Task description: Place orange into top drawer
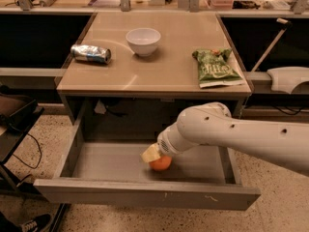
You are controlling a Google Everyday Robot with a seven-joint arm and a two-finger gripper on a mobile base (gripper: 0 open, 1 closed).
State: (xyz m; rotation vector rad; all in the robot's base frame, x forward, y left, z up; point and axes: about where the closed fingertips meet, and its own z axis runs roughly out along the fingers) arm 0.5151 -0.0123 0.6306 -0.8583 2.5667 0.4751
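The top drawer (111,166) is pulled open below the tan table, its grey front panel nearest me. The orange (160,163) rests low inside the drawer, right of the middle, near the front. My gripper (153,156) reaches down into the drawer from the right on a white arm and is shut on the orange, its pale fingers over the fruit's top left. The lower part of the orange is in plain view above the drawer front.
On the tabletop stand a white bowl (143,41), a crushed silver can (91,54) lying on its side at the left, and a green chip bag (215,67) at the right. A dark cart (14,115) stands at the left.
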